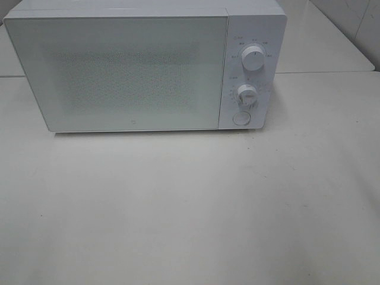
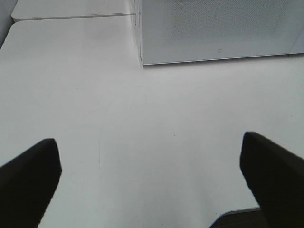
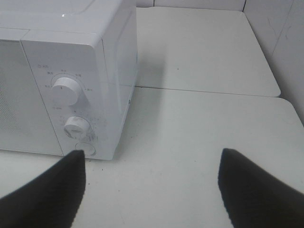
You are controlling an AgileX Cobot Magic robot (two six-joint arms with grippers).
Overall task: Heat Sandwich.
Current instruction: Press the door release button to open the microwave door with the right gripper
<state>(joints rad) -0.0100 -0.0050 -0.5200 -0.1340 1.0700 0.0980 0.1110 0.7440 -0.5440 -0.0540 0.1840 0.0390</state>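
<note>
White microwave (image 1: 119, 71) door closed; left fingers (image 2: 28, 180) spread wide, empty — right fingers (image 3: 47, 190) likewise.

The white table (image 1: 190, 208) bears one thing: a white microwave (image 1: 119, 71) with its door shut. It stands ahead of the left claw (image 2: 148, 139) and the right claw (image 3: 152, 152).

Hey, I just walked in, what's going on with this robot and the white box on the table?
Nothing is being handled yet. A white boxy microwave stands with its door shut on the white table. The left gripper and the right gripper both hover open and empty over the table in front of it, the right one on the side of the control panel. No sandwich shows in any view, so the heating has not begun.
</note>
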